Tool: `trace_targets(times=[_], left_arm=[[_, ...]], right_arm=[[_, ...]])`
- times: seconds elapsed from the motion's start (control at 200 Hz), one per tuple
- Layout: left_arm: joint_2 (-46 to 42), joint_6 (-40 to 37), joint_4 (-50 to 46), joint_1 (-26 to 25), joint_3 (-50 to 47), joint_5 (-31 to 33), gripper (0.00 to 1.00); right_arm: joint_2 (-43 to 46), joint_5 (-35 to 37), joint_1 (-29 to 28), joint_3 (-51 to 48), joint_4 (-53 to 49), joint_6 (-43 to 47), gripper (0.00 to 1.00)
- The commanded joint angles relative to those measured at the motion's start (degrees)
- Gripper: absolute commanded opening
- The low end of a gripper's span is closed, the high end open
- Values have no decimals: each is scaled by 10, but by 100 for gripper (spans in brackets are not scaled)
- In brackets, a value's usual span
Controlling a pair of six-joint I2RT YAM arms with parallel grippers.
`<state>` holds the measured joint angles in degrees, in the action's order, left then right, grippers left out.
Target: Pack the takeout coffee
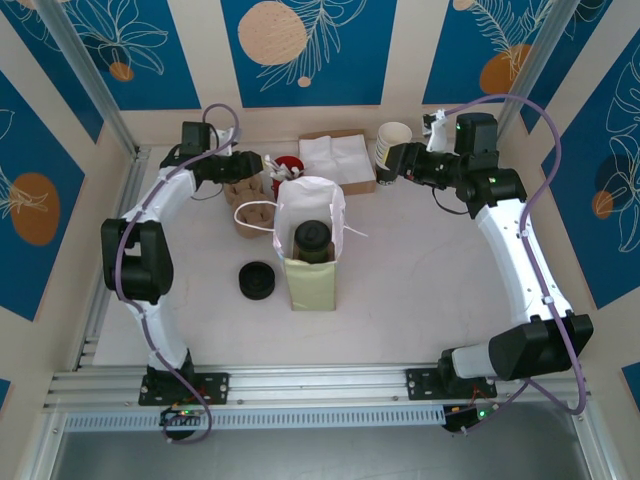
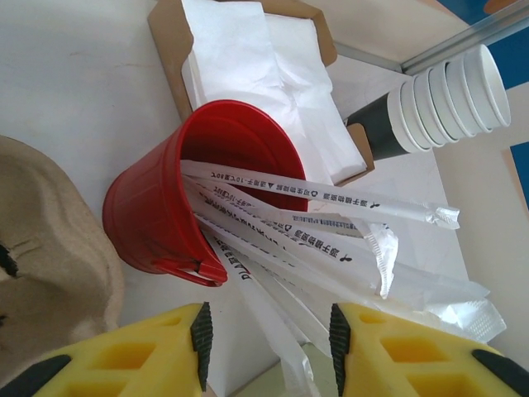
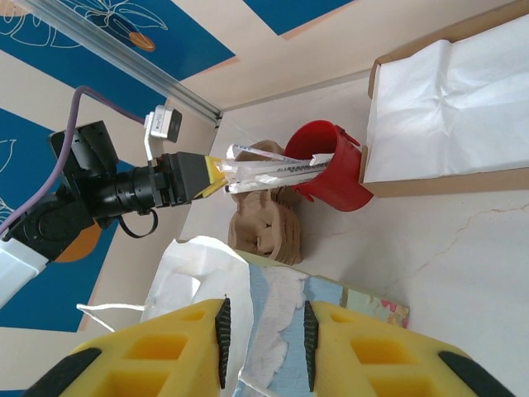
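1. Takeout coffee [image 1: 313, 240]: black lid, dark sides.
2. Bag [image 1: 312, 290]: pale olive front, white rim, pale blue side with a faint flower print.
3. Bucket [image 2: 157, 207]: glossy red.
4. Straw wrappers [image 2: 331, 198]: clear-white, black lettering, small red marks.
5. Cup stack [image 2: 450, 91]: white, dark base.
6. Napkins [image 2: 240, 58]: white; box [image 2: 165, 33]: brown.
7. Left gripper [image 2: 269, 339], right gripper [image 3: 264, 331]: yellow fingers, black pads.
8. Wall panels [image 1: 300, 70]: blue, white leaf outlines, orange discs.

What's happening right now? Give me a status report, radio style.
Left gripper open, straddling straws in red cup. Right gripper open, empty, by stacked white cups. Coffee sits lidded inside bag. Nothing blocks the bag.
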<state>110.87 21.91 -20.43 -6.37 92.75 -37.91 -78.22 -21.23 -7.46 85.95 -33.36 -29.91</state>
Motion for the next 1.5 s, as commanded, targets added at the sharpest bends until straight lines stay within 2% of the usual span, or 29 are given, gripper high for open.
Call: trace_targets(times=[0.0,0.91,1.495], left_arm=[[4,-12,-6,-5,0,-2,41],[10,5,-16,-25,-9,31,28],[-48,-16,-69,-36,-4,96,17]], right_arm=[[1,-14,5,-9,8,12,32],[12,-20,17,-34,15,10,32],[27,-26,32,-43,12,14,32]])
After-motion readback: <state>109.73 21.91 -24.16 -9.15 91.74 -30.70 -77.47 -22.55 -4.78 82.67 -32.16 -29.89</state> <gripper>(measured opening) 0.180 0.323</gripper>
